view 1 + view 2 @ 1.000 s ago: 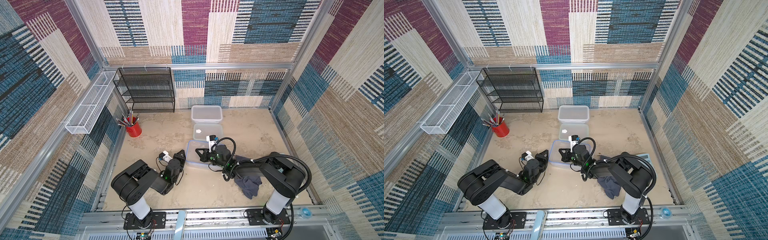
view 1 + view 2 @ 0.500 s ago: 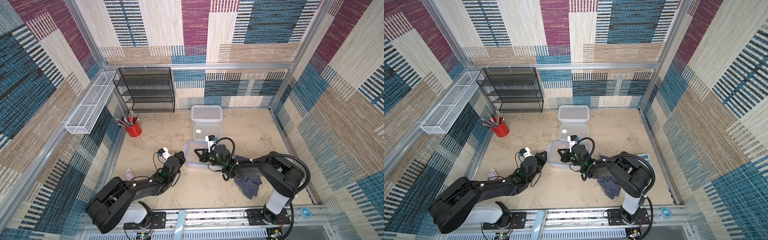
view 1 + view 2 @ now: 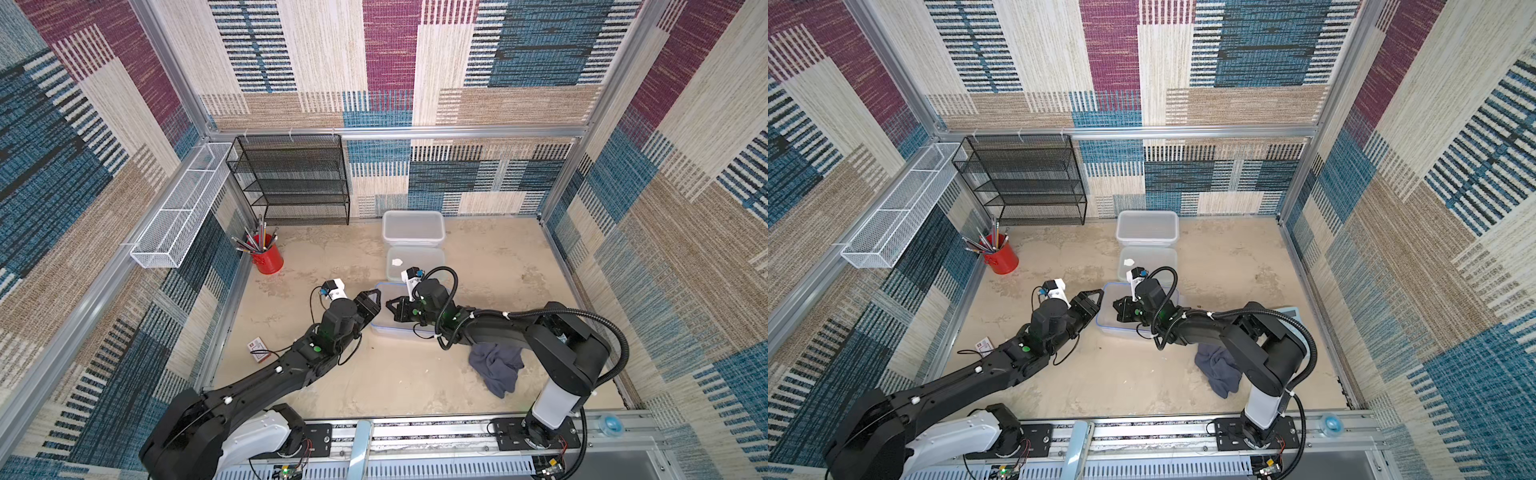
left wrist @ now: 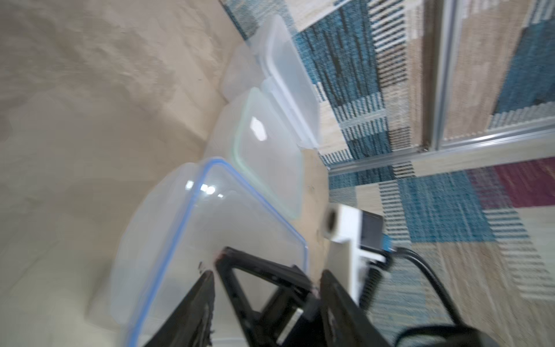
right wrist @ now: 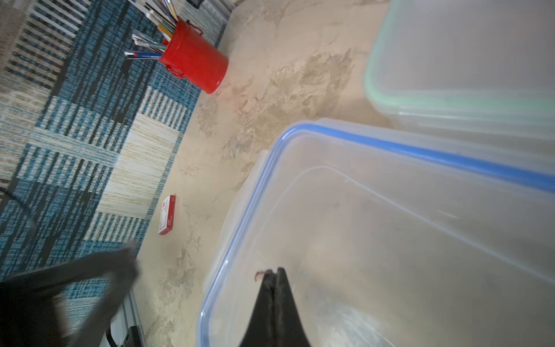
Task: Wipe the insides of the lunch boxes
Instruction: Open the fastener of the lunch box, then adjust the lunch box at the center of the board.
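Three clear rectangular plastic lunch boxes (image 3: 413,229) are lined up on the sandy table (image 3: 498,270). The right jaws are pressed together inside the nearest, blue-rimmed lunch box (image 3: 395,331); the left jaws are held apart beside its rim.

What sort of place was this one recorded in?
Likely a staged robot test cell, not a real kitchen: patterned wall panels in a metal frame enclose a beige tabletop, with a mounting rail along the front.
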Motion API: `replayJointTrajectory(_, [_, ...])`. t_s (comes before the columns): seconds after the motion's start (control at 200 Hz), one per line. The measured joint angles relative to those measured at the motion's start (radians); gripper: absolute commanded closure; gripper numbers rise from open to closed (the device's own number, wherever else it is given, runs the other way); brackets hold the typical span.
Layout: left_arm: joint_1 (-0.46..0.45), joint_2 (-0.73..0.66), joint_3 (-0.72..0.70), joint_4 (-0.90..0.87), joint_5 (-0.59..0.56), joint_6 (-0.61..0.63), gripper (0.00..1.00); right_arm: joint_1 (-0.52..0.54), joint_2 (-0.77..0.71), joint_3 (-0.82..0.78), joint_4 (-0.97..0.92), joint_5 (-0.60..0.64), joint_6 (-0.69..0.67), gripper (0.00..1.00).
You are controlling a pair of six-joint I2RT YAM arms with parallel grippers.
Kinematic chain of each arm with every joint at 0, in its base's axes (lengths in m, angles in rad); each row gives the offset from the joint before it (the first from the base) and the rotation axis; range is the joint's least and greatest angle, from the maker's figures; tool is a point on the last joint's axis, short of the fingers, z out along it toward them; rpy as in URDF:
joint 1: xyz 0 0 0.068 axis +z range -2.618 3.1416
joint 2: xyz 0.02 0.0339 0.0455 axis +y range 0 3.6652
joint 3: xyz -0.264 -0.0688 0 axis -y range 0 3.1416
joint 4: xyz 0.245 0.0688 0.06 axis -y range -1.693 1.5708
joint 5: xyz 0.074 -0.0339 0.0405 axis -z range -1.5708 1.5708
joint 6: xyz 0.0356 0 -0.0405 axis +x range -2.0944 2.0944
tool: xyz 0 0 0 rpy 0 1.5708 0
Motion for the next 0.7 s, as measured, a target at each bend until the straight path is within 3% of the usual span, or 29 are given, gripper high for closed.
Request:
replayJointTrajectory(0.135, [0.006, -0.066, 0.058, -0.179, -0.008, 0.055, 0.35, 0.001, -0.022, 0.126, -0.243, -0.002, -0.072, 0.76])
replayJointTrajectory(0.421, [0.007, 0.009, 0.166, -0.433, 0.096, 0.139, 0.33, -0.081, -0.095, 0.239, -0.497, 0.041, -0.253, 0.28])
replayJointTrajectory(0.696, [0.007, 0.162, 0.199, -0.474, 0.303, 0.203, 0.29, -0.237, -0.103, 0.241, -0.602, 0.092, -0.438, 0.12])
